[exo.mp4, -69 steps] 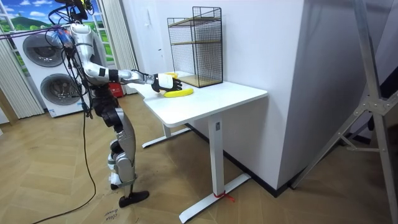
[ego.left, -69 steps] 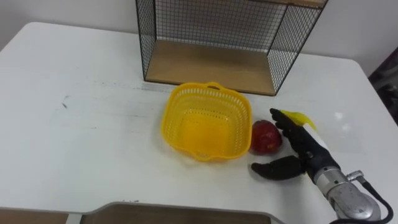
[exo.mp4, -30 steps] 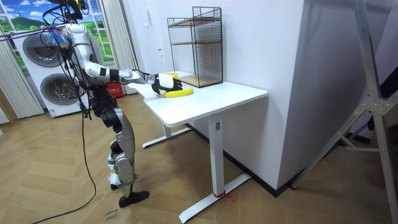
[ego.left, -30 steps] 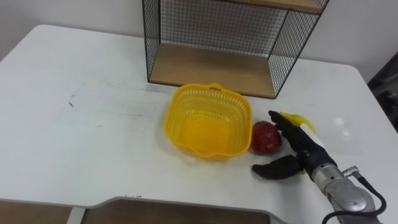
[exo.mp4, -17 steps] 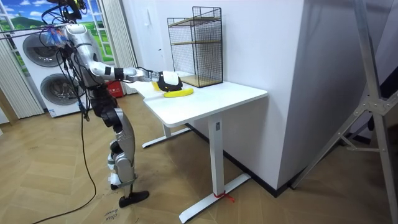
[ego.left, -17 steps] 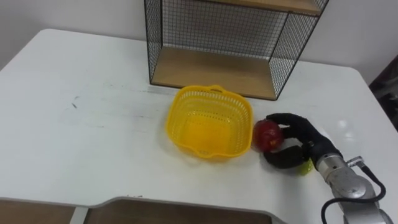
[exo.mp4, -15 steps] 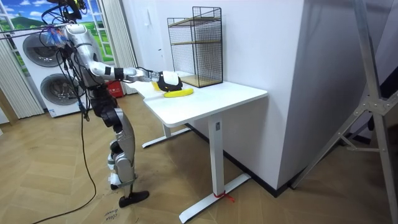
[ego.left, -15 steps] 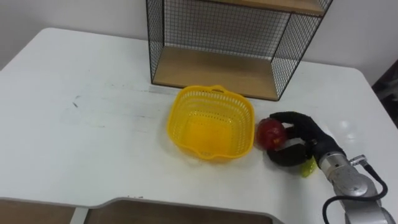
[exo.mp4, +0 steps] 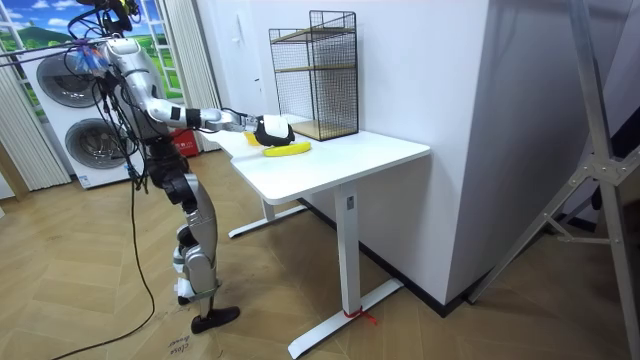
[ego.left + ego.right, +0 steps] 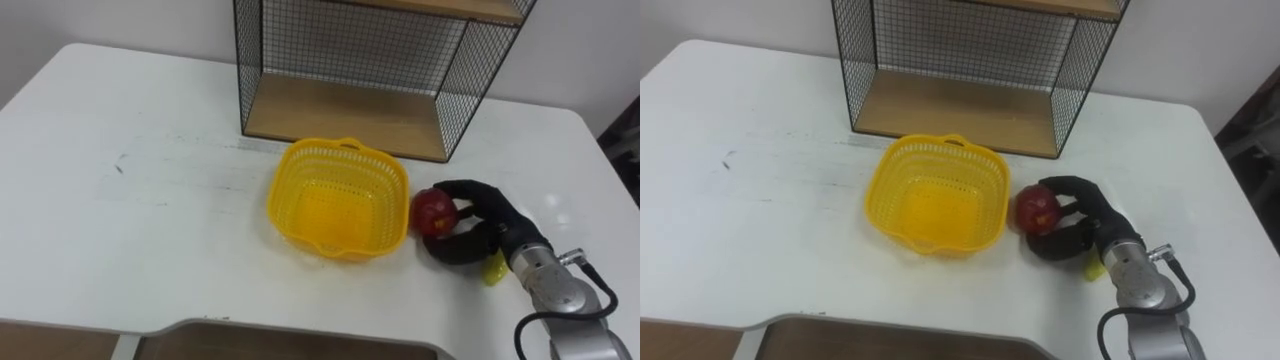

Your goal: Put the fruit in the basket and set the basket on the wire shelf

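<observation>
The robot is standing at the end of the white table (image 10: 120, 200) on the room view's left, reaching its right arm out over the tabletop. The wire shelf (image 10: 350, 110) is sitting at the far side of the table against the wall, its black mesh sides rising around a wooden bottom board. The yellow basket (image 10: 275, 200) is resting on the table just in front of the shelf, upright and holding nothing, with its perforated walls and one small handle facing the shelf. The right hand (image 10: 490, 215) is lying just to the right of the basket, its dark fingers arching over and its thumb coming in from below, so that they are curling round the red fruit (image 10: 432, 210). That fruit is sitting between the hand and the basket's right wall, just beside the rim and outside it; whether it is touching the tabletop cannot be told. A yellow banana (image 10: 493, 268) is lying under the hand, a small end of it peeking out near the wrist.
</observation>
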Robot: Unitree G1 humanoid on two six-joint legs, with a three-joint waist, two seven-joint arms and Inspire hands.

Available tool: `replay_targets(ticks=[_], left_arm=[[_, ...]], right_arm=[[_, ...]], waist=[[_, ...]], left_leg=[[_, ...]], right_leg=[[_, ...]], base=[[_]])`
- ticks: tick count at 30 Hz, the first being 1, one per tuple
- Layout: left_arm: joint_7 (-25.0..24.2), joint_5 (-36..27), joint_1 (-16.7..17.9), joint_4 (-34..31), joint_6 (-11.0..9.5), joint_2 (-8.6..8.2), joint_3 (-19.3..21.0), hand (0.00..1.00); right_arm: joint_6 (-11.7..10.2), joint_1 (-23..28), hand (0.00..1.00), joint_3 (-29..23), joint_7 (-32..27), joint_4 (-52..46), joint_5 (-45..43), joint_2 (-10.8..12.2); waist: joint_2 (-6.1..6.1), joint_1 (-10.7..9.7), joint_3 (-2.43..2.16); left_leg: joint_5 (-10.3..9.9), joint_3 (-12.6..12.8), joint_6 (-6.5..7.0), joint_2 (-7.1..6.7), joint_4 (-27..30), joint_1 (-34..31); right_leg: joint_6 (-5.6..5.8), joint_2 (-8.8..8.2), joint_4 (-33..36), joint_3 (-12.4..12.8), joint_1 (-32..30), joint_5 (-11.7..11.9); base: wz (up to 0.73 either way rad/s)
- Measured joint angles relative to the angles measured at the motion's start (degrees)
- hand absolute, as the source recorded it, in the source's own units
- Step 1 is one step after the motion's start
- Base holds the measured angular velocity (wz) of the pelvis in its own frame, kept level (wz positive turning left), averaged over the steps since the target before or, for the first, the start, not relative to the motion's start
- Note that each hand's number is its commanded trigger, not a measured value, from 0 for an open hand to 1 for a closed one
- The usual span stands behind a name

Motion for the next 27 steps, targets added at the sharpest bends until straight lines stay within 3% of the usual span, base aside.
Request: replay_targets(ticks=[7,21,27], left_arm=[[-0.1,0.0,0.6,0.0,0.0,0.04,0.5,0.00],[0.5,-0.1,1.9,-0.5,-0.6,0.05,1.3,0.00],[0.7,-0.1,2.6,-0.8,-0.7,0.05,1.2,0.00]], right_arm=[[-0.1,0.5,1.00,-0.1,0.2,-0.3,0.2,0.2],[-0.9,3.3,1.00,-1.8,-0.9,-0.8,4.2,0.4],[-0.8,3.7,1.00,-1.9,-2.3,-1.0,6.3,0.3]], waist=[[-0.51,-0.2,-0.35],[-0.41,-0.3,-0.33],[-0.45,-1.4,-0.32]], left_leg=[[0.0,-0.2,0.00,-0.02,0.1,0.0],[0.0,-0.3,0.02,-0.03,0.2,-0.1],[0.0,-0.2,0.03,-0.09,0.2,-0.4]], right_leg=[[0.00,0.03,-0.2,0.1,-0.1,0.0],[0.01,0.04,0.1,0.2,-0.1,0.0],[0.01,-0.01,0.1,0.1,-0.2,0.0]], base=[[0.00],[0.00],[0.02]])
